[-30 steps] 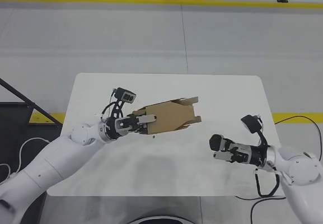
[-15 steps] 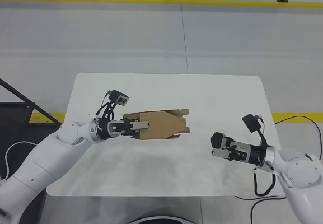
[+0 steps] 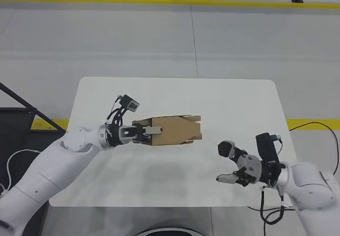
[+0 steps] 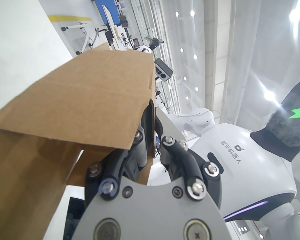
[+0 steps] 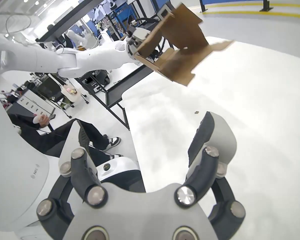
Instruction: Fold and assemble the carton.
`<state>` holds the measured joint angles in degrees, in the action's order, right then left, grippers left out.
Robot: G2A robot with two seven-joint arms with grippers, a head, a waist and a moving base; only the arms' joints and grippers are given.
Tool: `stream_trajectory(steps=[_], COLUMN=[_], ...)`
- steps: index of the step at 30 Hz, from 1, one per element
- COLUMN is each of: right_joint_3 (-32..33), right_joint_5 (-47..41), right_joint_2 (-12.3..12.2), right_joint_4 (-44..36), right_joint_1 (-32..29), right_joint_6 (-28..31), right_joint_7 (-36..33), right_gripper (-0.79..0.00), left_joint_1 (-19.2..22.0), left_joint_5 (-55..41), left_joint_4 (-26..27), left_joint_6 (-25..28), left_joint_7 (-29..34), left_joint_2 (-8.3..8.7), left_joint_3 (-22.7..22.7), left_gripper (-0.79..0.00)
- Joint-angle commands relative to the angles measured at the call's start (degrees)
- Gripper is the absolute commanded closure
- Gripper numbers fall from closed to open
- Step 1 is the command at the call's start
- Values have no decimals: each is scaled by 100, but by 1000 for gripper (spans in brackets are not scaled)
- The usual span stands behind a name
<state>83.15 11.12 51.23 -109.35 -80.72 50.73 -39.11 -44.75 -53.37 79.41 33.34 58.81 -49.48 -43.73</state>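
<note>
1. Two arms work over one white table [image 3: 240, 100], and the brown carton [image 3: 172, 130] is above its middle-left part, lying lengthwise across the table with its loose end flaps turned towards the right arm
2. The left gripper [image 3: 149, 131] is clamped on the carton's end wall nearest its own arm. In the left wrist view the left gripper [image 4: 150, 136] has one finger inside the carton [image 4: 77, 101] and the other outside, with the cardboard edge pinched between them
3. From the right wrist view the carton [image 5: 180, 48] is tilted and part-opened, with its flaps spread at different angles. It seems to hang above the tabletop rather than lie on it
4. The right gripper [image 3: 225, 163] is over the near right part of the table, well apart from the carton. Its fingers are spread wide with nothing between them, as the right wrist view also shows [image 5: 145, 136]
5. A small dark speck [image 5: 196, 112] lies on the table between the right gripper and the carton
6. Off the table's left edge stand a black frame [image 3: 7, 91] and a dark panel [image 3: 5, 135] on the floor
7. A yellow line [image 3: 323, 124] runs along the floor past the table's right edge, and a black cable [image 3: 329, 133] loops there beside the right arm
</note>
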Motion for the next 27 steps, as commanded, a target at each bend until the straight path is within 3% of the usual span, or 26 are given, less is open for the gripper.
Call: stream_trajectory(steps=[1,12,27], right_joint_3=[10,-201,-536], right_joint_5=[561,3075,3514], right_joint_2=[32,234,311], right_joint_4=[-136,-747,-715], right_joint_1=[-118,-613,-448], right_joint_6=[138,-432,-745], right_joint_7=[390,2305,2602], right_gripper=[-785,-785,-785], left_joint_1=[-8,53,94], left_joint_5=[52,178,300], left_joint_4=[-13,-154,-334], left_joint_6=[-158,-592,-808], left_joint_7=[0,184,422], left_joint_2=[-35,-270,-540], left_joint_3=[5,114,91], left_gripper=[0,0,0])
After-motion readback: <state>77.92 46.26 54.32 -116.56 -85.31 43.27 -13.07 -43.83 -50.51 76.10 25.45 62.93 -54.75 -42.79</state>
